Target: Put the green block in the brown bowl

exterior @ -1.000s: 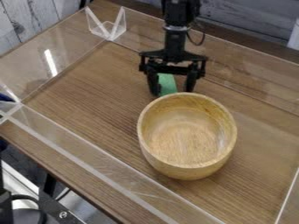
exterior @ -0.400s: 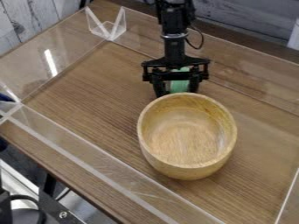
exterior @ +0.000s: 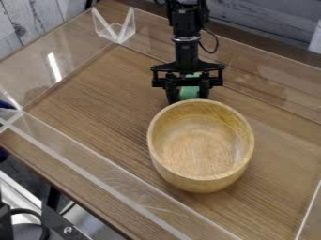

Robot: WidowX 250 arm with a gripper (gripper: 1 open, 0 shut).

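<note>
The green block [exterior: 189, 91] lies on the wooden table just behind the brown bowl [exterior: 201, 145]. My black gripper [exterior: 189, 89] points straight down over the block, and its two fingers have closed in against the block's sides. The block still rests low at the table surface. The bowl is round, light-brown wood with thick walls, and it holds nothing.
Clear acrylic walls [exterior: 75, 141] ring the table, with a clear bracket [exterior: 115, 25] at the back left corner. The arm's black column [exterior: 189, 23] rises behind the gripper.
The fingers have drawn in from wide open onto the green block. The hand has moved down a little.
</note>
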